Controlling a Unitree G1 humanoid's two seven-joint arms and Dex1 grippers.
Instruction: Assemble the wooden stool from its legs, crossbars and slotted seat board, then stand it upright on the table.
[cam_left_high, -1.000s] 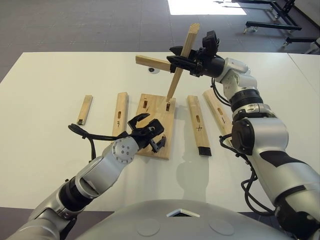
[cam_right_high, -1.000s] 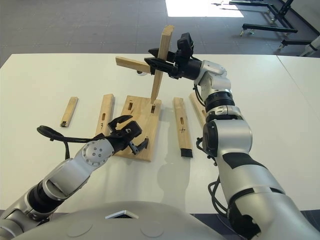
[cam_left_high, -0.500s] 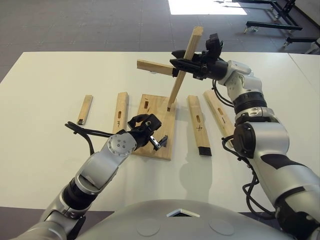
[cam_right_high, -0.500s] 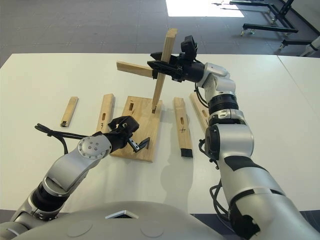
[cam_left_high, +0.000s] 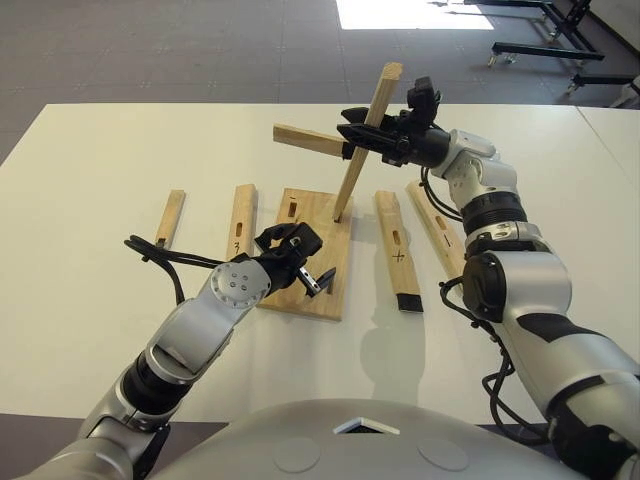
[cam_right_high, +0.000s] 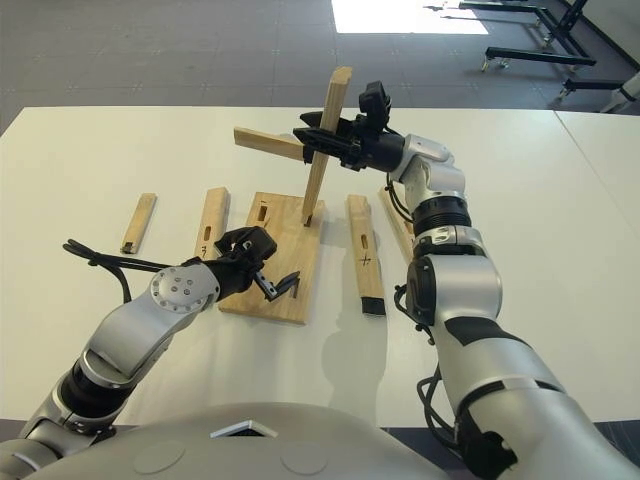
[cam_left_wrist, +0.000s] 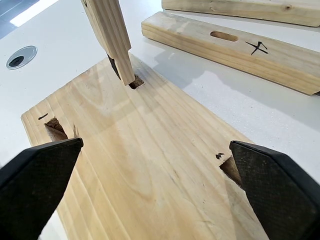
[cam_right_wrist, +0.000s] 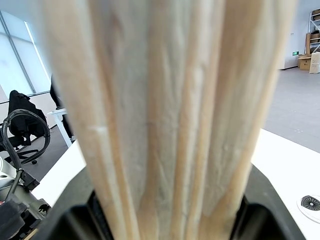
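Jaws of right gripper (cam_left_high: 352, 138) clamping tilted leg (cam_left_high: 350, 180) with crossbar (cam_left_high: 305, 140), holding tenon (cam_left_wrist: 124, 70) at seat board (cam_left_high: 325, 240) slot (cam_left_wrist: 136, 83) for insertion; jaws of left gripper (cam_left_high: 300, 258) spread open over board, hovering without touching it.

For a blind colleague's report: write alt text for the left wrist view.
A tilted wooden leg meets a slot near the edge of the seat board, which lies flat on the white table. The left claw is open, its black fingers flanking the board; a slotted leg lies nearby.
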